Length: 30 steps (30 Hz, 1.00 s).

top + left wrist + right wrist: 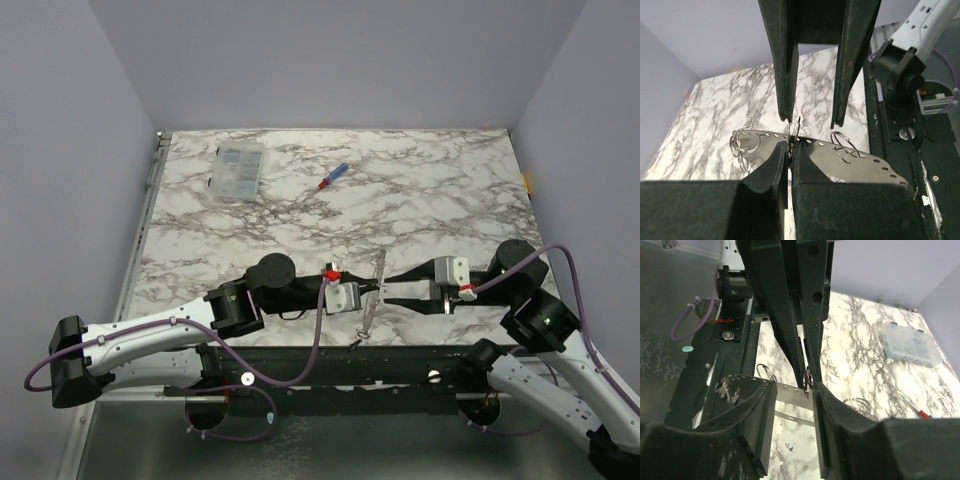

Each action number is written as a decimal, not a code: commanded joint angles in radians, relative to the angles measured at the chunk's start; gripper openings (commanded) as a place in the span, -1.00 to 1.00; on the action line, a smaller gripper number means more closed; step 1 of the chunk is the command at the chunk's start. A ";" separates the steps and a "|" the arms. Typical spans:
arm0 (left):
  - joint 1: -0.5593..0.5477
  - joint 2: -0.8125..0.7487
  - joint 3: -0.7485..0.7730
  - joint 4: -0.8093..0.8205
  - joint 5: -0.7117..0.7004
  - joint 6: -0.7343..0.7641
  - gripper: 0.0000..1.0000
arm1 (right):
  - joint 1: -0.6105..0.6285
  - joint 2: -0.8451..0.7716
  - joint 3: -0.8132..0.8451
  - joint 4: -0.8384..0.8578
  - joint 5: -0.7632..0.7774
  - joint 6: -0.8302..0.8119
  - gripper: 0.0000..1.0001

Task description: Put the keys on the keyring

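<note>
The keyring (374, 292) is a thin pale grey strip with punched holes and several wire rings, held up in the air between both grippers. In the left wrist view the strip (860, 162) runs across, and my left gripper (791, 146) is shut on a small ring at the strip's middle. My right gripper (795, 390) stands open just to the right of the strip (788, 391), its fingers (786, 90) well apart and facing the left one. Small pale metal bits (726, 388), seemingly the keys, lie at the strip's near end (355, 342).
A clear compartment box (240, 168) sits at the back left. A red-and-blue screwdriver (333, 176) lies beside it, towards the middle. The dark base rail (400, 365) runs just below the strip's near end. Grey walls enclose the marble table (440, 200).
</note>
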 commanded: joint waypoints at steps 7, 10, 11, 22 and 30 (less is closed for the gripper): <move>0.003 0.034 0.033 -0.106 -0.117 0.047 -1.00 | 0.006 0.106 0.182 -0.299 0.131 -0.120 0.14; 0.003 0.044 0.040 -0.112 -0.122 0.046 -1.00 | 0.006 0.161 0.224 -0.380 0.163 -0.149 0.15; 0.003 0.048 0.041 -0.112 -0.124 0.046 -1.00 | 0.006 0.178 0.235 -0.400 0.174 -0.155 0.15; 0.003 0.077 0.057 -0.113 -0.128 0.045 -1.00 | 0.006 0.269 0.273 -0.444 0.128 -0.152 0.17; 0.003 0.087 0.058 -0.113 -0.121 0.039 -1.00 | 0.007 0.315 0.265 -0.421 0.109 -0.146 0.11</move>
